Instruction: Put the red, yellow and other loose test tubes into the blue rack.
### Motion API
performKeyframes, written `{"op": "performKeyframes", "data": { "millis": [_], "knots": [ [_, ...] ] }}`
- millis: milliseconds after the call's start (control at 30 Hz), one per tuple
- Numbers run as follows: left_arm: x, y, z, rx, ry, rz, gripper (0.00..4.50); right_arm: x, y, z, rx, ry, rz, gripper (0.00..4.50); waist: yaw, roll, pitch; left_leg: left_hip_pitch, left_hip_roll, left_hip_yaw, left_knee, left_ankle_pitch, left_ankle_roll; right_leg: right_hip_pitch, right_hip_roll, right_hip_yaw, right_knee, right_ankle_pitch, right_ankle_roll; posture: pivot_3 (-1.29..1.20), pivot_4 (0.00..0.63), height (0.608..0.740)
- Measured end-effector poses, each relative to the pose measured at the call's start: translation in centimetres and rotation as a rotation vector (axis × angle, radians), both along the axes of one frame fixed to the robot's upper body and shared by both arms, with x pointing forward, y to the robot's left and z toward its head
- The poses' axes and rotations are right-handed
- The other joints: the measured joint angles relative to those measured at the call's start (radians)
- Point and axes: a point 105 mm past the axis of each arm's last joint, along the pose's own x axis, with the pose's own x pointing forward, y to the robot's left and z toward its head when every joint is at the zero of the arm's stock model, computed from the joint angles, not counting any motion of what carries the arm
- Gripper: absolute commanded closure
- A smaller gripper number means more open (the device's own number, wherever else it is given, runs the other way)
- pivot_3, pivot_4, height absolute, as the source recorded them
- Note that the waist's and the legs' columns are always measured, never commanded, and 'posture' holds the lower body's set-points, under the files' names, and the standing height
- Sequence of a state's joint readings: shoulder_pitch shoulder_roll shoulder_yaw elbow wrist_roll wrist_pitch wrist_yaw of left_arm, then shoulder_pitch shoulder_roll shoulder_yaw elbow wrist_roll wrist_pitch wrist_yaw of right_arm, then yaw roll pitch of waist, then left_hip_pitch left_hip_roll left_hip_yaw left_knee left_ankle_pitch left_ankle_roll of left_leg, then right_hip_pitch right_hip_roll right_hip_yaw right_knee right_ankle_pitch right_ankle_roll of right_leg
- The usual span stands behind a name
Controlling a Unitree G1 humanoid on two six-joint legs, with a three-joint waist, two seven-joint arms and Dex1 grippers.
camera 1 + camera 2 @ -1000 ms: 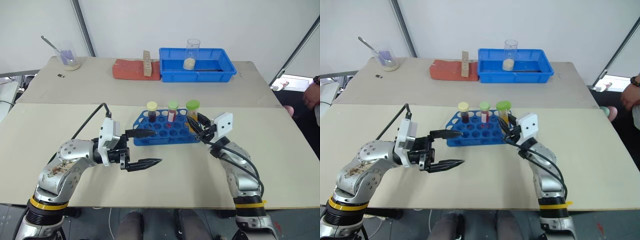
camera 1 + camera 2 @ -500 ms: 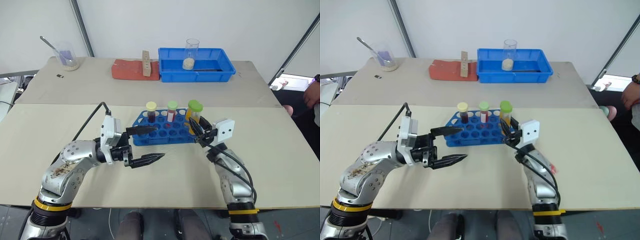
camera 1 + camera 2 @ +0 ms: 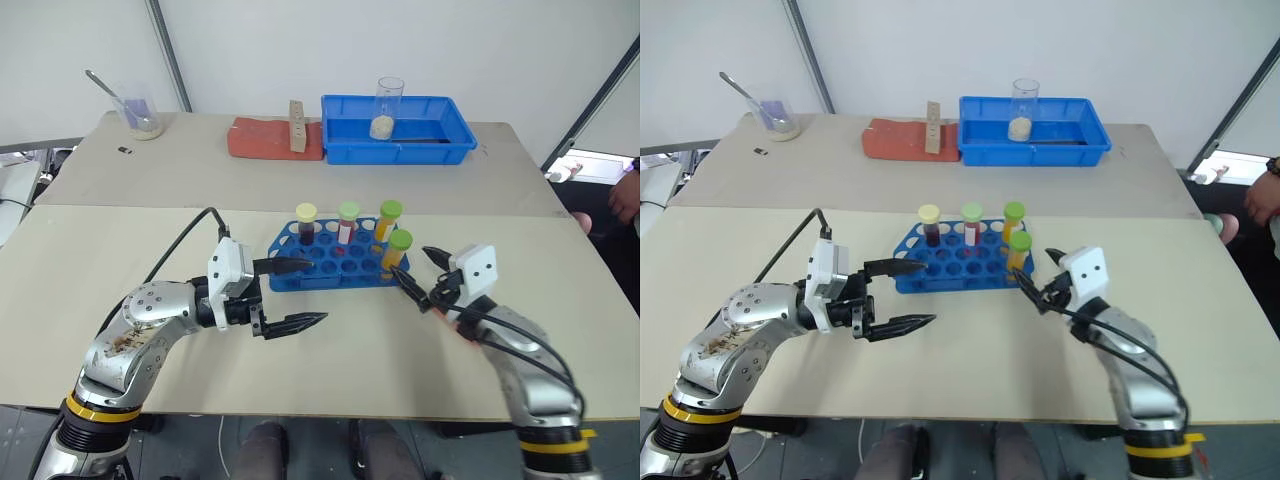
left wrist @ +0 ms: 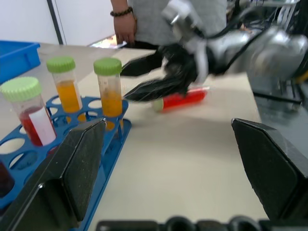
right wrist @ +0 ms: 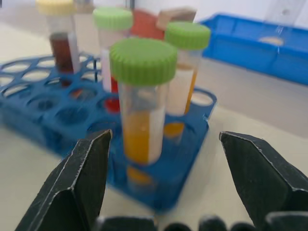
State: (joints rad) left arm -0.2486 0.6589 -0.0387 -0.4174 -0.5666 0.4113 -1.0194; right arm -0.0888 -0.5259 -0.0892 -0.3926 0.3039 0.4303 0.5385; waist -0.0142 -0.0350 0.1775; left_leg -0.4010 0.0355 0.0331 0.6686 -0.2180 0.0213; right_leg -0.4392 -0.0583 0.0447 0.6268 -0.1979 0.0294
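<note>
Four capped tubes stand in the blue rack (image 3: 350, 272), and one red tube (image 4: 183, 98) lies on its side on the table at about four o'clock from the rack, just under the right claw (image 3: 420, 275). Both the right claw and the left claw (image 3: 300, 293) are spread wide and hold nothing. The tube looks light, hard and smooth, so it will likely roll or slip; best to pinch it across the middle of the barrel, clear of the cap.
</note>
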Motion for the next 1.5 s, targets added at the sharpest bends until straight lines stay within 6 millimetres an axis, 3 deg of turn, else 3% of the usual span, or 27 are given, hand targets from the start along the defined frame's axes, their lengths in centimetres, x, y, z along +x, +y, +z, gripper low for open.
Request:
{"op": "performKeyframes", "data": {
  "millis": [100, 233, 367, 700, 800, 1000, 1100, 1300, 1400, 1500],
  "knots": [
    [-0.5, 0.2, -0.9, 0.076, -0.009, -0.034, 0.0, -1.6, -1.7, 0.6, -0.179, 0.14, 0.014, 0.52, -0.003, 0.0, 0.0, 0.0, 0.0, 0.0, 0.0, 0.0, 0.0, 0.0, 0.0, 0.0, -0.001, 0.0, 0.0, 0.0, 0.15, 0.74],
    [-1.5, -0.1, -1.7, 0.128, -0.012, -0.113, 0.0, -2.2, -3.7, 0.7, -0.349, 0.334, -0.028, 0.52, -0.001, -0.001, 0.0, 0.0, 0.0, 0.0, 0.0, 0.0, 0.0, 0.0, 0.0, -0.001, -0.001, 0.0, -0.001, 0.0, 0.15, 0.74],
    [-2.0, -0.5, -2.0, 0.14, -0.011, -0.157, 0.0, -1.8, -4.1, 0.5, -0.378, 0.473, -0.042, 0.52, -0.002, -0.001, 0.001, -0.002, 0.0, 0.0, 0.0, 0.0, 0.0, -0.002, 0.0, -0.001, -0.002, 0.0, -0.001, 0.0, 0.15, 0.74],
    [-2.9, -1.4, -1.5, 0.133, -0.029, -0.204, 0.0, -0.7, -5.6, -3.2, -0.404, 0.794, -0.063, 0.52, 0.001, -0.001, 0.001, -0.007, -0.001, 0.0, 0.0, -0.001, 0.002, -0.003, -0.001, 0.0, -0.007, 0.0, 0.002, 0.0, 0.15, 0.74],
    [-2.9, -1.7, -1.5, 0.125, -0.027, -0.21, 0.0, -0.3, -5.8, -3.2, -0.412, 0.811, -0.066, 1.34, 0.001, -0.001, 0.001, -0.006, -0.001, 0.0, 0.0, -0.001, 0.002, -0.002, 0.0, 0.0, -0.007, 0.0, 0.003, 0.0, 0.15, 0.74],
    [-3.0, -2.1, -1.3, 0.11, -0.032, -0.206, 0.0, -0.1, -5.9, -3.1, -0.431, 0.828, -0.044, 3.4, 0.001, -0.001, 0.001, -0.006, -0.001, -0.001, 0.0, -0.001, 0.002, -0.002, 0.0, 0.0, -0.006, 0.0, 0.003, 0.0, 0.15, 0.74],
    [-3.0, -2.1, -1.3, 0.108, -0.032, -0.206, 0.0, -0.2, -5.8, -3.1, -0.432, 0.831, -0.032, 3.5, 0.001, -0.001, 0.0, -0.006, -0.001, -0.001, 0.0, -0.001, 0.002, -0.002, 0.0, 0.0, -0.006, 0.0, 0.003, 0.0, 0.15, 0.74],
    [-2.6, -1.5, -1.2, 0.102, -0.029, -0.171, 0.0, -2.0, -3.4, -1.9, -0.374, 0.819, 0.13, 3.5, -0.001, -0.001, 0.001, -0.006, 0.0, -0.001, 0.0, -0.001, 0.002, -0.002, 0.0, 0.0, -0.006, 0.001, 0.004, 0.0, 0.15, 0.74],
    [-1.7, -0.3, -1.0, 0.091, -0.031, -0.099, 0.0, -3.1, 0.3, 0.3, -0.24, 0.724, 0.291, 3.5, -0.004, -0.002, 0.0, -0.005, 0.001, -0.002, 0.0, -0.001, 0.002, -0.001, 0.002, -0.001, -0.005, 0.004, 0.009, 0.0, 0.15, 0.74],
    [-0.9, 0.9, -0.6, 0.076, -0.039, -0.021, 0.0, -3.7, 3.8, 1.2, -0.072, 0.622, 0.401, 3.5, 0.0, -0.003, 0.0, -0.005, 0.001, -0.003, 0.0, -0.001, 0.002, -0.001, 0.003, -0.002, -0.004, 0.004, 0.01, 0.0, 0.15, 0.74]
  ]
}}
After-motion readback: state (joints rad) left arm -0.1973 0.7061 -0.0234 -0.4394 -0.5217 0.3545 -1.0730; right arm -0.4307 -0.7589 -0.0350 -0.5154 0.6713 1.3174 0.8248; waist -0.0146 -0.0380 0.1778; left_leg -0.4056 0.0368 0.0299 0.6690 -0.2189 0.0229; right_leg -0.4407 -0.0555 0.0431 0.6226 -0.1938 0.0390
